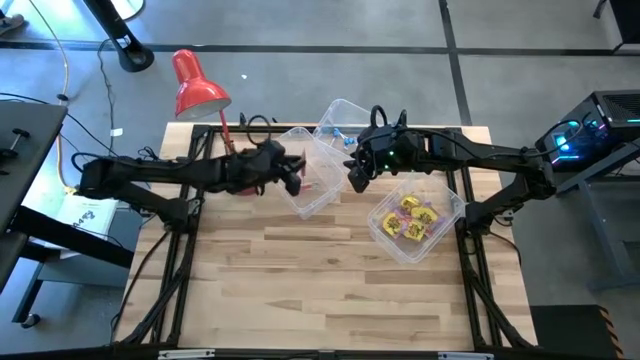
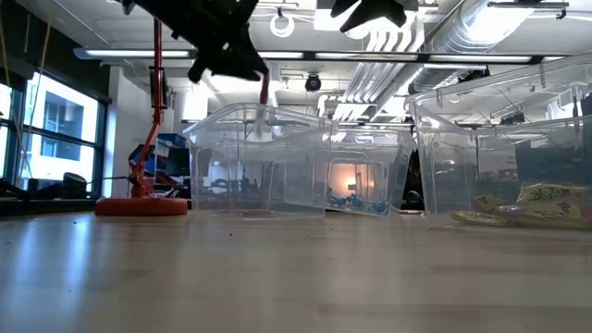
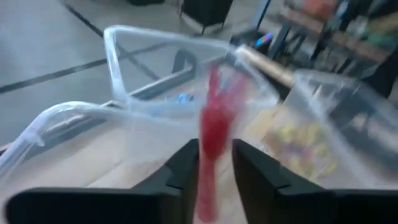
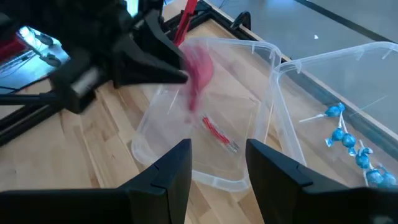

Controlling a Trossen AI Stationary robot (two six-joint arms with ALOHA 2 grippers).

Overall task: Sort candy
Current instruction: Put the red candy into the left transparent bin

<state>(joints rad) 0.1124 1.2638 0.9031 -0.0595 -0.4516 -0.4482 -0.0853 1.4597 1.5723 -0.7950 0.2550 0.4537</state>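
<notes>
- Left gripper [image 3: 214,165] hung over the leftmost clear bin, jaws slightly parted around a red candy stick [image 3: 214,127].
- Right gripper [image 4: 217,162] waited open nearby above the bins.
- Yellow packets [image 1: 412,218] lay in another bin.

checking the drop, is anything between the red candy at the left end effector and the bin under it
Nothing visible blocks it. The left end effector is over the open-topped leftmost bin, with the blurred red candy at its fingertips and only air below. One red stick already lies on the bin floor, off the drop line. The right end effector waits alongside.
</notes>
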